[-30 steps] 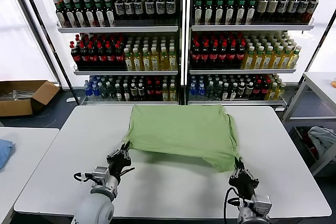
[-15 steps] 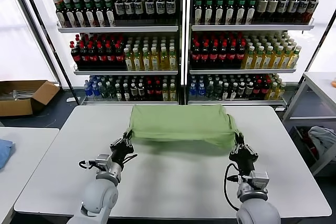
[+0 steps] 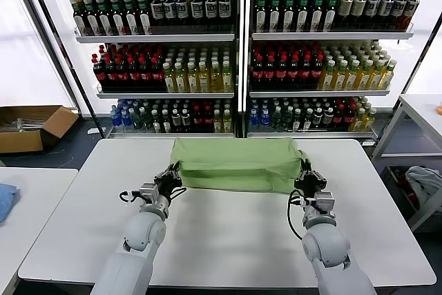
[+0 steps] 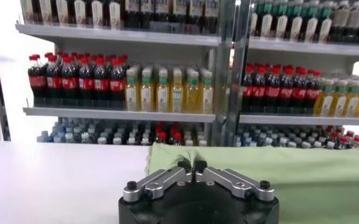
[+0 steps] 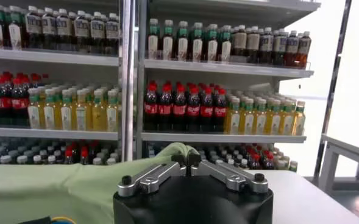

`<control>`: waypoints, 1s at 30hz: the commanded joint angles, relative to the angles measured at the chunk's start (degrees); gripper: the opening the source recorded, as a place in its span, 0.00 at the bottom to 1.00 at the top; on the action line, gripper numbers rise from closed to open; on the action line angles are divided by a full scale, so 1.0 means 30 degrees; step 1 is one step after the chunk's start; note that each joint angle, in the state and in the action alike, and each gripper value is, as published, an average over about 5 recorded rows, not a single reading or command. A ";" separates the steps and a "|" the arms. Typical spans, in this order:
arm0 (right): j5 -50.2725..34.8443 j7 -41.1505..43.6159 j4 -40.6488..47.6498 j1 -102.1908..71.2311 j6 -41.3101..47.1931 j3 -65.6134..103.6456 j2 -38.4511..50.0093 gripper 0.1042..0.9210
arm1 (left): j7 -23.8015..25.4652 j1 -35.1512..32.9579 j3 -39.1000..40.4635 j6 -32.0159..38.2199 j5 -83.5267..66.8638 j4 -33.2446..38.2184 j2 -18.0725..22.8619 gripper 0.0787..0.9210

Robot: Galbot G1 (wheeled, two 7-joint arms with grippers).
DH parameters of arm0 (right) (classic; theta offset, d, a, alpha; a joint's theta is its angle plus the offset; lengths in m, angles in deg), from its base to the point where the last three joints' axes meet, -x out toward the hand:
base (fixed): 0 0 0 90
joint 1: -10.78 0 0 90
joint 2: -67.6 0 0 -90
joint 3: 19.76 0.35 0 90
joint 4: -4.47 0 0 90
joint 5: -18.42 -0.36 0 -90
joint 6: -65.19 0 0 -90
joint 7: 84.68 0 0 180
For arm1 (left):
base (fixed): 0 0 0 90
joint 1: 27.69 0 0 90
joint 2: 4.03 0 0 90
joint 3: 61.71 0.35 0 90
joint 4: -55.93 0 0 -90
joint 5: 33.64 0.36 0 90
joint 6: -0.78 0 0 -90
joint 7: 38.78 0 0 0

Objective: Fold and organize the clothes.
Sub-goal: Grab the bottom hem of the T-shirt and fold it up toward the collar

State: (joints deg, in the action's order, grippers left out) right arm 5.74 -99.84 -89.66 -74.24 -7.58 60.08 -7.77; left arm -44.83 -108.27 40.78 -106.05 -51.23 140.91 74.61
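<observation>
White table (image 3: 228, 240): both tools pinch folded shirt (image 3: 238, 165) edge.

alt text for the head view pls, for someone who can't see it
Two robot arms hold a light green shirt folded over on a white table, the left gripper shut on its left corner and the right gripper shut on its right corner. Behind the table stand shelves of bottled drinks.
</observation>
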 commanded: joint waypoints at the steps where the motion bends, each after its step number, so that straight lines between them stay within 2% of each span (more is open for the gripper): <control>1: -0.0199 0.0022 0.2709 0.1924 0.0022 -0.0331 0.0071 0.02 | -0.0007 0.2004 0.0238 0.0034 0.0023 -0.3014 0.0022 0.01; 5: -0.0127 0.0187 0.3353 0.2206 0.0278 -0.0438 -0.0296 0.02 | 0.0131 0.2403 0.0471 0.0051 0.0299 -0.3678 0.0084 0.01; 9: 0.0050 0.0261 0.3923 0.2494 0.0453 -0.0528 -0.0720 0.11 | 0.0149 0.2649 0.0488 0.0059 0.0531 -0.4067 0.0175 0.04; 15: -0.1297 -0.0350 0.3942 0.2919 0.0599 -0.0353 -0.1662 0.32 | -0.0329 0.2494 0.0260 -0.0684 0.0598 -0.2759 0.0210 0.23; 23: -0.4267 -0.2411 0.0811 0.2423 0.0986 0.0424 -0.2318 0.61 | -0.0906 0.0950 0.0057 -0.2389 0.1100 0.0610 -0.0157 0.50; 30: -0.5004 -0.3378 -0.1050 0.1777 0.0888 0.0721 -0.1772 0.83 | -0.0961 -0.0066 -0.0090 -0.2862 0.1285 0.2250 -0.0275 0.74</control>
State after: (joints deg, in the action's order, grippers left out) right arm -5.82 -108.24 -89.69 -69.08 -4.77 62.05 -12.45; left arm -47.39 -106.77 40.32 -112.86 -47.94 143.14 73.72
